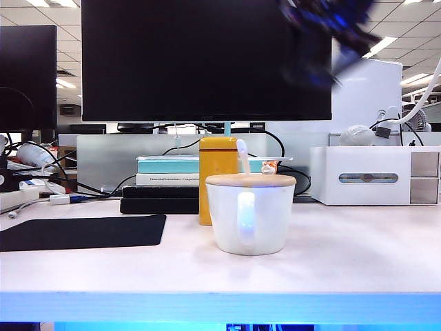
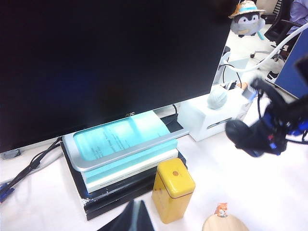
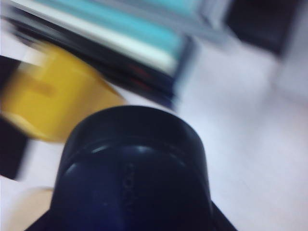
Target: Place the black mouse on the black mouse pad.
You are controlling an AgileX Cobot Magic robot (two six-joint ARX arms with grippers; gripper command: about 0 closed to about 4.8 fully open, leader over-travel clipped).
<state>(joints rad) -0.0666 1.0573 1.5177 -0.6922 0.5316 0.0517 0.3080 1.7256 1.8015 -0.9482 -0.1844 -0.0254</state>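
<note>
The black mouse (image 3: 134, 178) fills the near part of the right wrist view, a rounded dark dome held above the desk. In the left wrist view it is the dark oval (image 2: 242, 135) at the tip of my right gripper (image 2: 254, 139), which is shut on it in mid-air beside the monitor. In the exterior view that arm is only a dark blur (image 1: 329, 31) at the upper right. The black mouse pad (image 1: 83, 232) lies flat at the left of the desk. My left gripper (image 2: 135, 217) hovers high above the desk, fingers together, holding nothing.
A white mug (image 1: 249, 215) with a wooden lid stands at the desk's middle, a yellow tin (image 1: 217, 181) behind it. A monitor (image 1: 207, 58) sits over stacked books and a black box (image 1: 160, 200). A white drawer box (image 1: 375, 176) stands at the right.
</note>
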